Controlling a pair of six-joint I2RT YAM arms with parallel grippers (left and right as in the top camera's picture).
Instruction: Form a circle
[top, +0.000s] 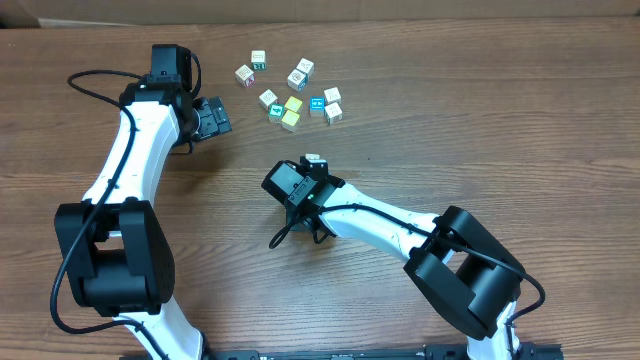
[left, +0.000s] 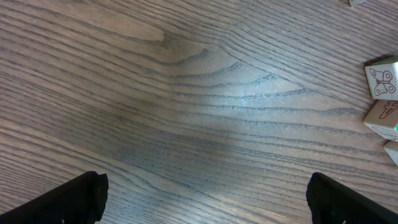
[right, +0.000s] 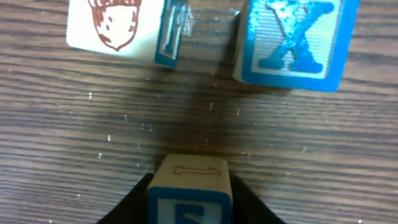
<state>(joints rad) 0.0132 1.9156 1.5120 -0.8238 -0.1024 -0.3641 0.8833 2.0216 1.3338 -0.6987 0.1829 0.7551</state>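
One cube (right: 189, 169) gripped by right tool (right: 189, 182), two cubes (right: 112, 25) beyond.

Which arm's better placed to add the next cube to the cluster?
Right. The right pincer grips a cube, facing the acorn cube and X cube. The left pincer is open and holds nothing.

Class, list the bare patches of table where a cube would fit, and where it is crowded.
Free: the table right of the cube cluster; the stretch between the left arm and the right gripper, which holds a cube. Crowded: the cluster itself, cubes nearly touching.
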